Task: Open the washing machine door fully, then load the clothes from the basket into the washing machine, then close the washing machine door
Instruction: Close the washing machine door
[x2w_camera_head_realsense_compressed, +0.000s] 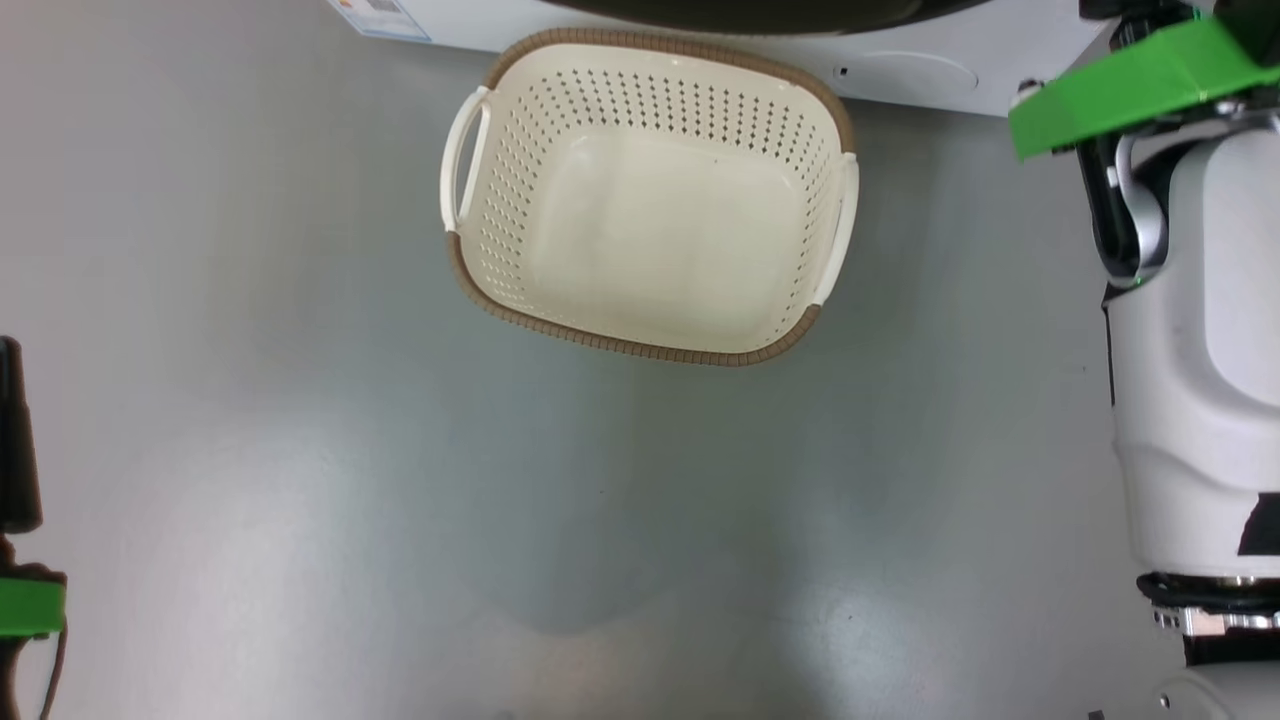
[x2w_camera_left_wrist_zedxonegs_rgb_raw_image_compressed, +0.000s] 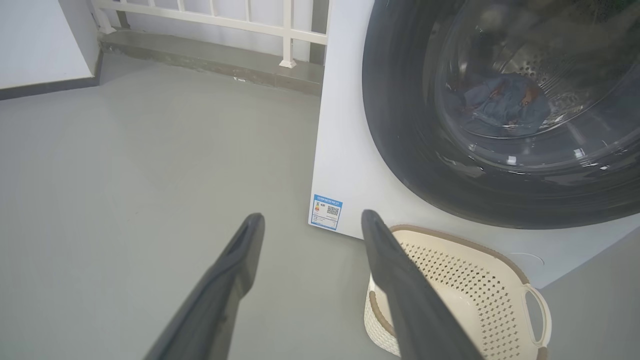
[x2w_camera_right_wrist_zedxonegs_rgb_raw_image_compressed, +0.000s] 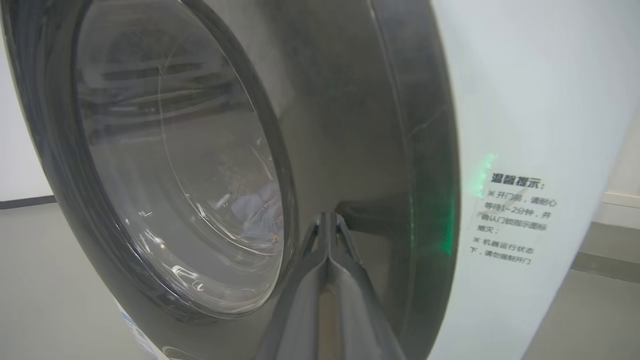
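Washing machine door (x2w_camera_right_wrist_zedxonegs_rgb_raw_image_compressed: 350, 125), a large round glossy black panel, lay straight ahead of the right gripper (x2w_camera_right_wrist_zedxonegs_rgb_raw_image_compressed: 328, 217), whose two dark fingers were pressed together, tips seemingly touching the black ring just right of its bulging clear glass window (x2w_camera_right_wrist_zedxonegs_rgb_raw_image_compressed: 175, 165). That arm was the nearer. The left gripper (x2w_camera_left_wrist_zedxonegs_rgb_raw_image_compressed: 311, 216) hung spread and empty beside the cream perforated plastic basket (x2w_camera_left_wrist_zedxonegs_rgb_raw_image_compressed: 500, 265), which was empty. The door looked flush with the white washing machine (x2w_camera_left_wrist_zedxonegs_rgb_raw_image_compressed: 350, 165); behind the glass, blue clothes (x2w_camera_left_wrist_zedxonegs_rgb_raw_image_compressed: 505, 102) lay in the drum
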